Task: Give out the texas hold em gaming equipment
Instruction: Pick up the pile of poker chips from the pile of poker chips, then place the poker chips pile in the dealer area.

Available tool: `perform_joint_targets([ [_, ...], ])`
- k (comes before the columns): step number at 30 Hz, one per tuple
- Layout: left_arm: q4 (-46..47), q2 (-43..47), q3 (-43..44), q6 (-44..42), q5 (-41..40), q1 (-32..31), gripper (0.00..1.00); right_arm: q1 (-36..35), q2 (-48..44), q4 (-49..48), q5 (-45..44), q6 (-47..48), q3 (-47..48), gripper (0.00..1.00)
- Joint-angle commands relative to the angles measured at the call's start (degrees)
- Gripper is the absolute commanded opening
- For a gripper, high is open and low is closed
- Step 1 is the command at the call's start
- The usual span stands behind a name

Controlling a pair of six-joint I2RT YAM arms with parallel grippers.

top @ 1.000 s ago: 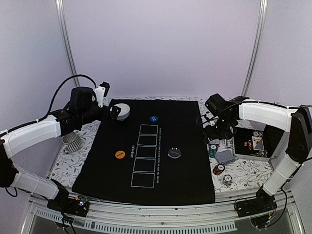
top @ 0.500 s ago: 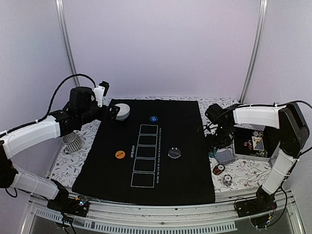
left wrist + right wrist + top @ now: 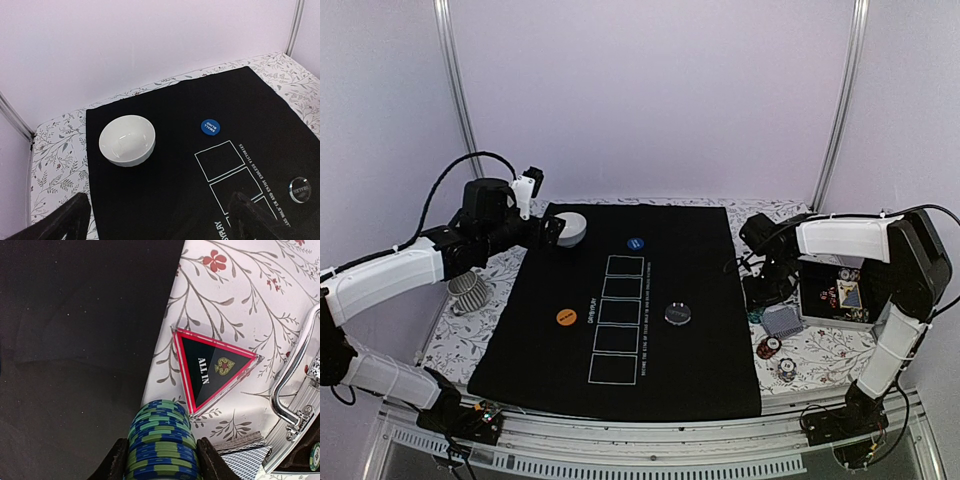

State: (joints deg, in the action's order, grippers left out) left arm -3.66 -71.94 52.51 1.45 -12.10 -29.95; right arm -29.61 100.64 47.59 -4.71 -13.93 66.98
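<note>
Now right gripper [image 3: 162, 462] clenched on teal-blue striped chip stack [image 3: 161, 432], one finger touching each side; stack sits over edge of black mat [image 3: 75, 325]; whether it rests on table [image 3: 230, 285] cannot tell. Just beyond gripper: ALL IN triangle [image 3: 216, 367] flat on table, apart from stack. Beside its right finger: grey-blue card deck [image 3: 242, 456], then metal case handle [image 3: 295, 380]. Left gripper [image 3: 155, 222] released, fingers spread wide, above mat. White bowl [image 3: 127, 140] ahead-left of it, blue disc [image 3: 209, 126] ahead-right, silver-rimmed black disc [image 3: 299, 190] far right.
</note>
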Motion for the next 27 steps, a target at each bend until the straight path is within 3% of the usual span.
perform_joint_targets([
  [1, 1.6, -0.1, -0.6, -0.9, -0.4, -0.5, 0.98, 0.2, 0.0, 2.3, -1.4, 0.0, 1.8, 0.13],
  [5, 1.6, -0.1, -0.6, -1.0, -0.6, -0.5, 0.98, 0.2, -0.7, 4.7, -2.8, 0.2, 5.4, 0.05],
  [14, 1.6, -0.1, -0.6, -1.1, -0.6, -0.5, 0.98, -0.8, -0.6, 9.4, -2.0, 1.3, 13.0, 0.03],
  [20, 1.6, -0.4, -0.6, -1.3, -0.6, -0.5, 0.98, -10.1, 1.6, 7.0, 5.2, 1.9, 16.4, 0.03],
  [27, 1.6, -0.4, -0.7, -1.4, -0.7, -0.5, 0.98, -19.0, 10.0, 4.4, 6.1, 0.2, 15.6, 0.03],
])
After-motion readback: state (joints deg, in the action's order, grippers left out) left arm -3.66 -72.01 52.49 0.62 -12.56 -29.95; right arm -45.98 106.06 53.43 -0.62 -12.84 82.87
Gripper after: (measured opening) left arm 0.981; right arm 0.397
